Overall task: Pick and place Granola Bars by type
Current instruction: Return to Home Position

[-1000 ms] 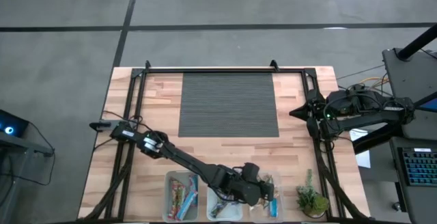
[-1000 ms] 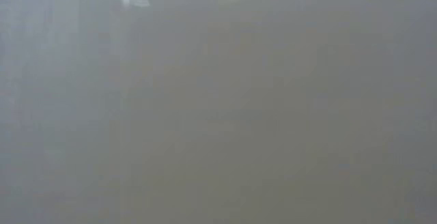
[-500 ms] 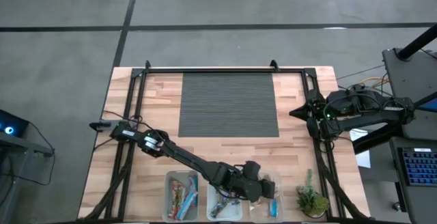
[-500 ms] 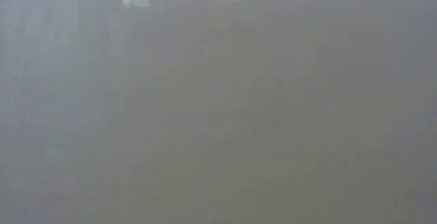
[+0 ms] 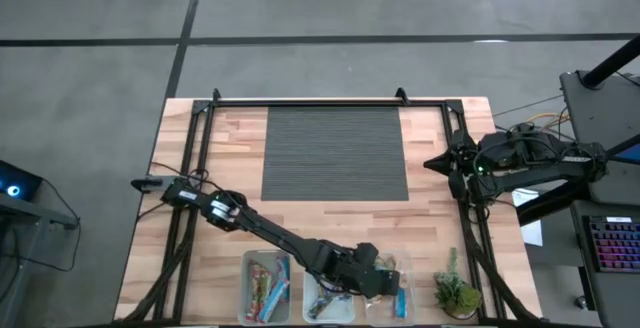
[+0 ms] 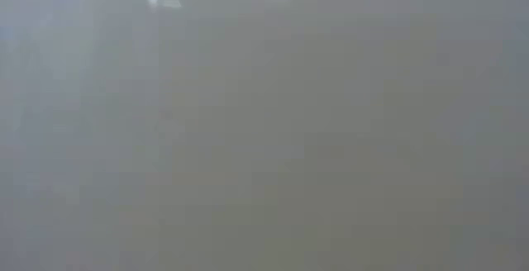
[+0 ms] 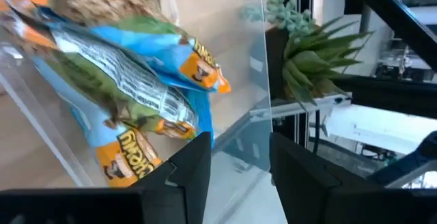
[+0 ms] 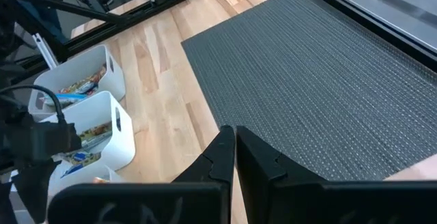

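- High view: the left gripper (image 5: 385, 284) hangs over the clear bin (image 7: 242, 80) at the table's near edge, just beside the plant (image 5: 456, 293).
- Its jaws stand slightly apart, holding nothing; blue-and-orange Granola Bars (image 7: 136, 80) lie in that bin.
- The right gripper (image 8: 235, 142) sits at the table's right edge beside the grey mat (image 5: 335, 153), fingers pressed together, empty.

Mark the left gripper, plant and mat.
left gripper (image 7: 239, 149), left wrist view, gap between its open fingertips.
plant (image 5: 455, 290), high view, middle of its leaves.
mat (image 5: 335, 153), high view, centre of its ribbed surface.
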You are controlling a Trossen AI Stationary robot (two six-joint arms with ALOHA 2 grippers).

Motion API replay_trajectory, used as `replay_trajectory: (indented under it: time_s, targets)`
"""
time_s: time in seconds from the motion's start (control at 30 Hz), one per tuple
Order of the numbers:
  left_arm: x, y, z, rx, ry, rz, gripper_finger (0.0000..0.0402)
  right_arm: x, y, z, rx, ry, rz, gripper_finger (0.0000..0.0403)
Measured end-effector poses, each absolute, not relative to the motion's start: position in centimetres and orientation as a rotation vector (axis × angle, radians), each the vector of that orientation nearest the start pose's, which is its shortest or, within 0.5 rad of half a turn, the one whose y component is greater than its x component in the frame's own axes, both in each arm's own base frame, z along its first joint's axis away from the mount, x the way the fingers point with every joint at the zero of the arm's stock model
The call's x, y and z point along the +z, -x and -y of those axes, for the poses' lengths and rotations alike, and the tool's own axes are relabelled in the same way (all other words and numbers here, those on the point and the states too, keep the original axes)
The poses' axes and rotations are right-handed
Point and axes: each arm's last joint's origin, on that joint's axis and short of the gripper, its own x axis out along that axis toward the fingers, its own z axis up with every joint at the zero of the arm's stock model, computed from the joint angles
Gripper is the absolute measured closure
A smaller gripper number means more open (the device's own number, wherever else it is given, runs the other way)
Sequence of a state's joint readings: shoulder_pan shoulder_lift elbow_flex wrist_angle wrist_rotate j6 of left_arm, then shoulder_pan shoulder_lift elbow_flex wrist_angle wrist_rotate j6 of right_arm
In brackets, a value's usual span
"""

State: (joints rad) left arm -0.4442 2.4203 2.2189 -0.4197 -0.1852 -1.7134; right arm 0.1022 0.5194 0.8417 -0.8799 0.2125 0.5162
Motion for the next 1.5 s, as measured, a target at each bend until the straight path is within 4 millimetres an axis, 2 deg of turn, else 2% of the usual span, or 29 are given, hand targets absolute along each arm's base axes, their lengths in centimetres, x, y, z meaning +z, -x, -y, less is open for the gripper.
replay_trajectory:
  time_s: [0.37, 0.47, 0.63, 0.8, 1.03, 1.23, 1.37, 1.5]
  targets:
    - [26.0, -50.1, 22.9, 0.199, 1.317, -0.565, 0.0279, 31.8, -8.6, -0.3, -0.244, -0.411, -0.510, 0.0394]
    - [26.7, -50.2, 22.9, 0.183, 1.270, -0.533, 0.0310, 31.8, -8.6, -0.3, -0.246, -0.410, -0.513, 0.0394]
    - [27.0, -50.2, 22.8, 0.163, 1.165, -0.514, 0.0386, 31.8, -8.5, -0.3, -0.240, -0.412, -0.517, 0.0394]
    - [28.2, -49.9, 22.4, 0.129, 0.924, -0.470, 0.0400, 31.8, -8.5, -0.4, -0.188, -0.425, -0.532, 0.0394]
    - [33.3, -48.2, 20.4, 0.107, 0.577, -0.355, 0.0401, 31.8, -8.5, -0.5, -0.151, -0.415, -0.542, 0.0394]
    - [36.1, -46.3, 17.4, 0.168, 0.410, -0.330, 0.0401, 31.8, -8.5, -0.5, -0.155, -0.423, -0.542, 0.0394]
    - [36.5, -44.8, 15.7, 0.152, 0.367, -0.306, 0.0401, 31.8, -8.5, -0.5, -0.161, -0.439, -0.539, 0.0394]
    - [35.5, -42.4, 14.3, 0.120, 0.354, -0.233, 0.0401, 31.8, -8.6, -0.5, -0.163, -0.443, -0.539, 0.0394]
